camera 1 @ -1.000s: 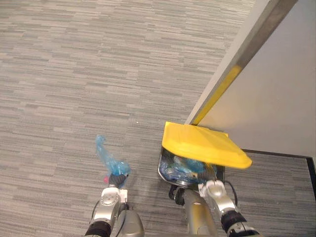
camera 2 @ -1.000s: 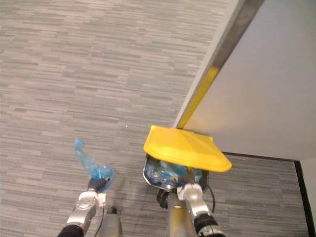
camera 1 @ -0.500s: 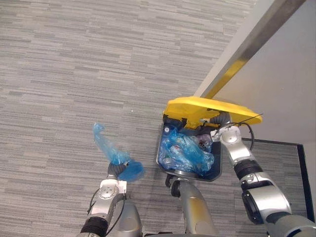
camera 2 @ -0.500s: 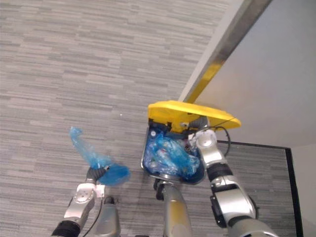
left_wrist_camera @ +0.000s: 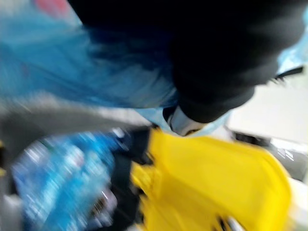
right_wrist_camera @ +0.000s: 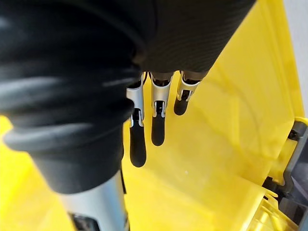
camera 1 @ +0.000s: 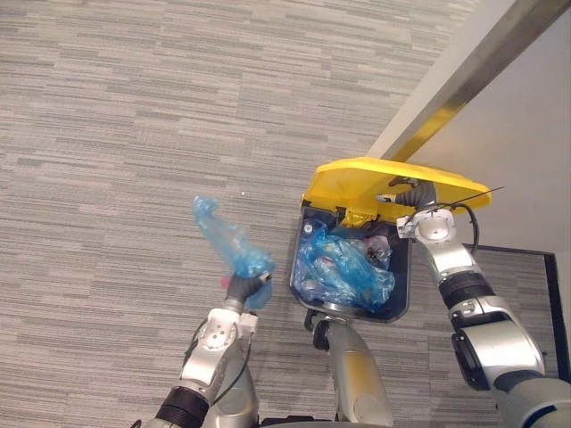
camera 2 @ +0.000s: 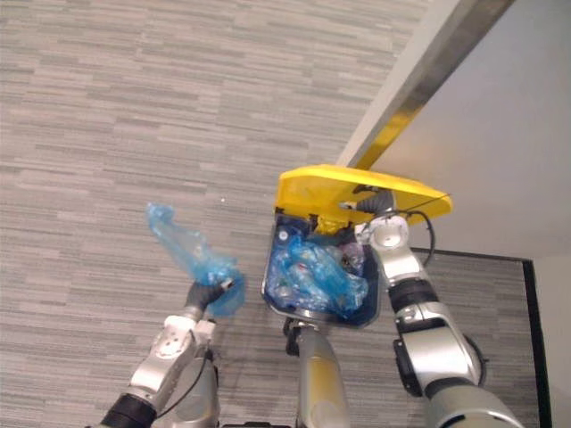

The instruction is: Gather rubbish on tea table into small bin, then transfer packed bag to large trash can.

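Grey striped carpet floor point(camera 1: 134, 134) is running under everything. A white wall point(camera 1: 526, 160) is standing at the right, with a metal edge strip point(camera 1: 464, 76) that has one yellow stretch. One large trash can point(camera 1: 401, 290), dark-bodied, is sitting at the foot of that wall with its one yellow lid point(camera 1: 357, 178) raised.

The left robot hand point(camera 1: 239, 290) is holding one blue bag point(camera 1: 223, 241), fingers clamped on its neck, with the bag sticking up above the floor just left of the can and not in it. The right robot hand point(camera 1: 409, 194) is propping the lid from underneath.

The right wrist view is showing what the head views hide: the fingers point(right_wrist_camera: 153, 125) lying straight and apart against the lid's yellow underside. The left wrist view is giving a smeared blue bag close up, with the lid beyond.

Crumpled blue plastic rubbish point(camera 1: 343, 267) is filling the can; I cannot tell how many pieces.
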### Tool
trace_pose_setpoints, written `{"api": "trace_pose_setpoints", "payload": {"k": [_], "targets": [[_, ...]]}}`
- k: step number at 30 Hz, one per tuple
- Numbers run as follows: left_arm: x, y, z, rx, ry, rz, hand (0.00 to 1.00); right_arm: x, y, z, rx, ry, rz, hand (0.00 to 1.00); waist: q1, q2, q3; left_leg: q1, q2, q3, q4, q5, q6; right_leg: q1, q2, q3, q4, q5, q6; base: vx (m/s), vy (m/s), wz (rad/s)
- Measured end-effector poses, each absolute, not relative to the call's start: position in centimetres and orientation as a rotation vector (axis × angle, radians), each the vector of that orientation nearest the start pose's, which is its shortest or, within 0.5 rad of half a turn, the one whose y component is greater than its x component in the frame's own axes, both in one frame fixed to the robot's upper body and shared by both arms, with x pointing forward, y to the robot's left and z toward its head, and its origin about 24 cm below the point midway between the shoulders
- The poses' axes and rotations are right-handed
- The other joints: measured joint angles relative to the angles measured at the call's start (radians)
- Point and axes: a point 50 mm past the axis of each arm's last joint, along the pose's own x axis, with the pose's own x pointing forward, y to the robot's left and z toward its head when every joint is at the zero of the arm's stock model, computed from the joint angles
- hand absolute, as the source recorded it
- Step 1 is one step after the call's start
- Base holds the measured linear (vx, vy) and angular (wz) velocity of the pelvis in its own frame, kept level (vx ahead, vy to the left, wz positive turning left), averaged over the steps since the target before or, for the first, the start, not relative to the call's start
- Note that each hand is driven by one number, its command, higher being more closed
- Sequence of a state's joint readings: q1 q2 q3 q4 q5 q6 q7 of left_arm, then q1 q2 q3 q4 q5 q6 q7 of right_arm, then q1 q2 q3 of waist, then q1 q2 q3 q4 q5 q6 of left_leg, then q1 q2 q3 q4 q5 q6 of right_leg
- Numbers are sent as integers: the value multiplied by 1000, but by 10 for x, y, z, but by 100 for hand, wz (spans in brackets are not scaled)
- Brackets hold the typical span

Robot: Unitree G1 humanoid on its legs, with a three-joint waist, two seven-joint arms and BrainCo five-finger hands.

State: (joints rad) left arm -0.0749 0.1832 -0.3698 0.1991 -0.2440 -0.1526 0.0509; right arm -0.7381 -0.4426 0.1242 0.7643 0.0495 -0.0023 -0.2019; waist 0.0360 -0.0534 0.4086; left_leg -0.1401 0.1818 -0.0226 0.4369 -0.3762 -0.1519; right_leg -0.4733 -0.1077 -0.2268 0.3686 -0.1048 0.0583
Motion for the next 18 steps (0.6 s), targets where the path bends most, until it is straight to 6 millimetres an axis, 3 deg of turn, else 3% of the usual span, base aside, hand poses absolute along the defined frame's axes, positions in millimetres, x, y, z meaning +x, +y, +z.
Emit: {"api": "trace_pose_setpoints", "payload": {"k": [5,7,13,18], "targets": [[253,64,61,-118,-131,-471,100,379,-230,122,-486,-14,-201,0,-10,1,0,-1,-5,6,4,-2,3,0,-4,6,-3,5,-4,9,14,-2],[252,48,82,-148,-221,-548,100,381,-227,125,-499,-20,-173,0,-27,2,1,2,-7,13,5,-2,3,0,-4,11,-3,7,-5,15,15,-6],[257,26,113,-158,-336,-631,100,385,-228,141,-538,-53,-159,0,-38,29,17,1,-7,29,31,-20,8,-3,2,28,-3,17,-7,-2,14,-9],[258,14,141,-151,-444,-679,100,386,-234,150,-559,-71,-172,0,-46,29,21,-20,-5,35,41,-24,7,-19,7,35,-10,22,1,-12,-5,-5]]}}
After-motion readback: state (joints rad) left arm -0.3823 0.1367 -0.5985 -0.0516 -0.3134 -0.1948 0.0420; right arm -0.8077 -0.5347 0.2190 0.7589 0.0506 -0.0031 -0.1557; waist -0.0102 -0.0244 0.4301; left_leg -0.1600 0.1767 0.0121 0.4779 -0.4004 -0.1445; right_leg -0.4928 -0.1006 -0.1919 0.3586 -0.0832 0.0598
